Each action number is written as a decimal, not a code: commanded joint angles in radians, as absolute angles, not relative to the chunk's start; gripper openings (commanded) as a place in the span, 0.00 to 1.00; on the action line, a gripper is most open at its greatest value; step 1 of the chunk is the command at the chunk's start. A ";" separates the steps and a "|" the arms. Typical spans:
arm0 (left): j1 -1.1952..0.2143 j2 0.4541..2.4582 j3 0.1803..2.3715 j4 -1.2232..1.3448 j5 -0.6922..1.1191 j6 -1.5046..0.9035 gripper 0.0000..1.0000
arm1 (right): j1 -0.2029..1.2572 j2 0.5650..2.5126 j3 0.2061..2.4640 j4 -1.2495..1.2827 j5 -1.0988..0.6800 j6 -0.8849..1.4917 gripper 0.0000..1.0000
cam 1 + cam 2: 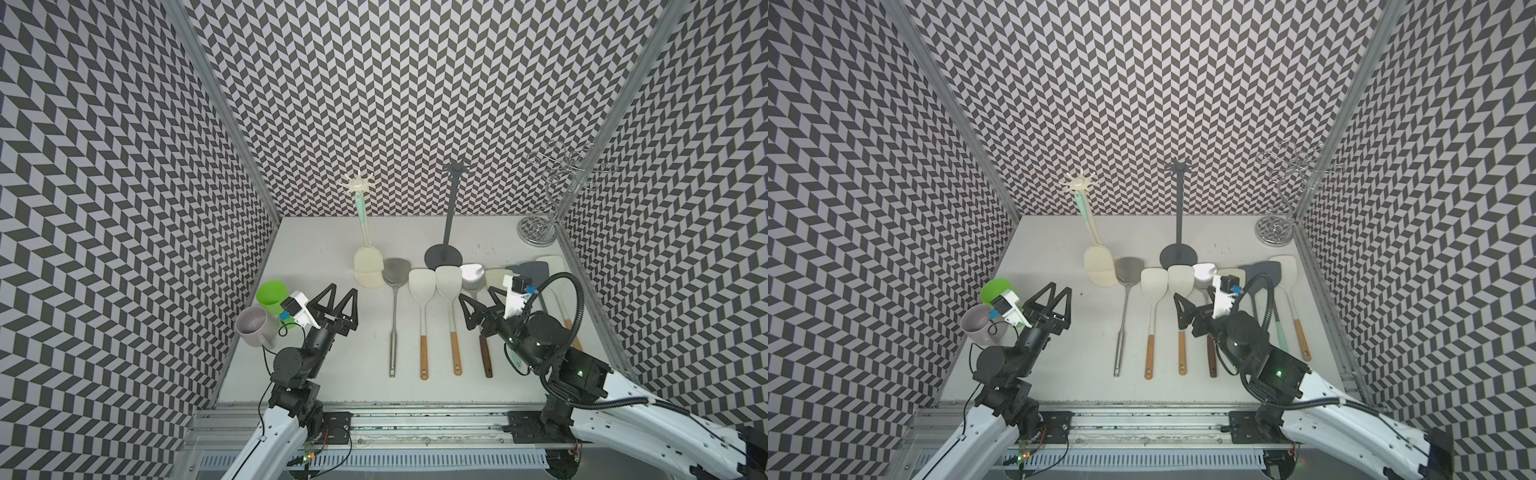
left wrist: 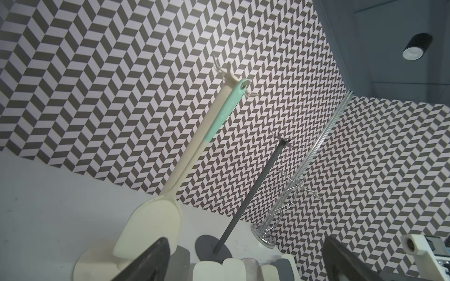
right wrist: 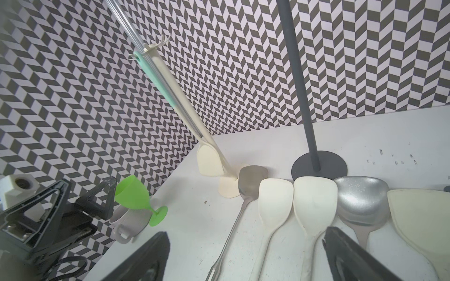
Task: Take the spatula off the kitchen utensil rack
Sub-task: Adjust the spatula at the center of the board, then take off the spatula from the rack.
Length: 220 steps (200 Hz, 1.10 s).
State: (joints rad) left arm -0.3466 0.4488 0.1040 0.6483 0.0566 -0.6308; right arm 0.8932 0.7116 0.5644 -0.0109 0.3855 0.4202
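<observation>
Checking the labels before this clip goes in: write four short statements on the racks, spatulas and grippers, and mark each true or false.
A spatula with a mint handle hangs on the cream rack. True.
The dark grey rack holds two spatulas. False: its hooks are bare.
The left gripper is open and empty. True.
The right gripper grips a wooden handle. False: it is open, holding nothing.
</observation>
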 commanded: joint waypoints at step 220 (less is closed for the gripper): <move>-0.346 1.360 0.821 0.633 -0.169 -0.086 0.68 | 0.669 0.933 0.256 0.499 0.157 0.477 1.00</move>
